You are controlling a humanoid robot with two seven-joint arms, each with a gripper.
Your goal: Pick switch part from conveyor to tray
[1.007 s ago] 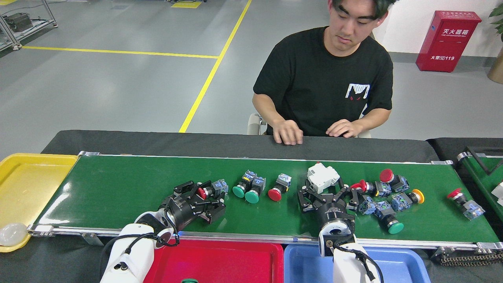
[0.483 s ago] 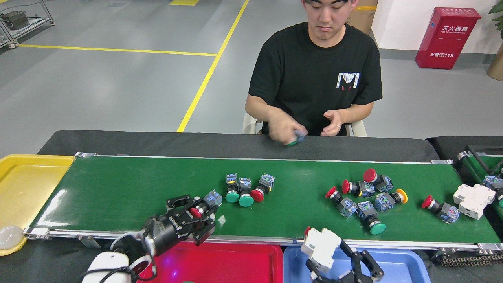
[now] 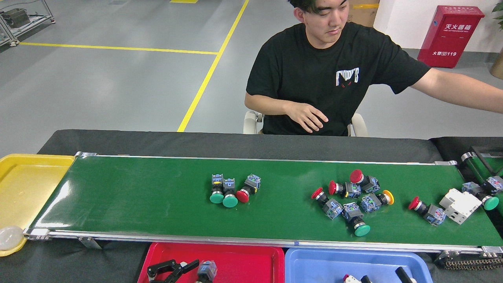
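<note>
Two grippers hang over sorting trays: left gripper [image 3: 175,269], fingers spread, above the shallow red plastic tray [image 3: 251,259] beside a blue-bodied switch part [image 3: 207,270] (seemingly dropped there), while right gripper [image 3: 383,277], finger state unreadable, sits over the shallow blue plastic tray [image 3: 314,263].

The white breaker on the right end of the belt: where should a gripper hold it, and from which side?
Probably from above, closing across the narrow flat sides of the white breaker. It lies flat but skewed on the belt, with a switch close beside.

Setting: a factory floor before me.
Evidence: green conveyor [image 3: 157,196] at twelve o'clock, yellow floor lines [image 3: 208,74], red fire-extinguisher cabinet [image 3: 450,35] at two o'clock.
</note>
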